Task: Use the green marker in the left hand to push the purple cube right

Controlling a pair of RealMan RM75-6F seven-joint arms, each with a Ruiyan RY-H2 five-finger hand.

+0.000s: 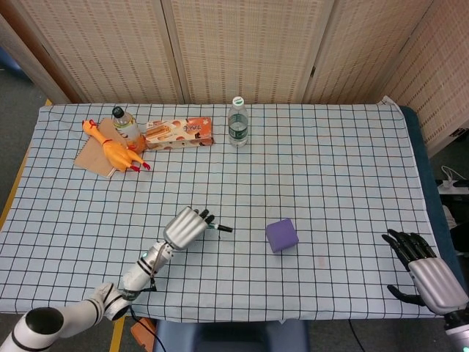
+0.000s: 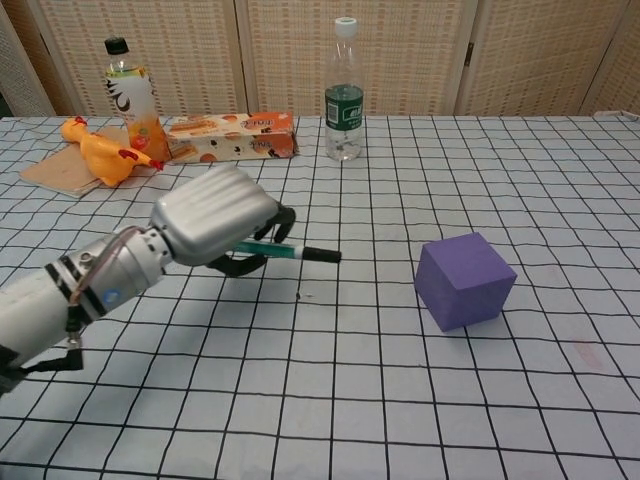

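The purple cube (image 1: 281, 235) (image 2: 465, 280) rests on the checked cloth, right of centre near the front. My left hand (image 1: 186, 226) (image 2: 215, 227) grips the green marker (image 1: 220, 228) (image 2: 291, 252), whose black tip points right toward the cube. A clear gap of a few grid squares lies between the tip and the cube. My right hand (image 1: 429, 275) hovers over the table's front right corner with its fingers spread, holding nothing; the chest view does not show it.
At the back stand a clear water bottle (image 1: 237, 122) (image 2: 344, 90), a snack box (image 1: 179, 133) (image 2: 231, 137), an orange drink bottle (image 1: 124, 126) (image 2: 131, 98) and a rubber chicken (image 1: 113, 149) (image 2: 100, 152) on brown paper. The table's right edge (image 1: 429, 198) runs close to my right hand.
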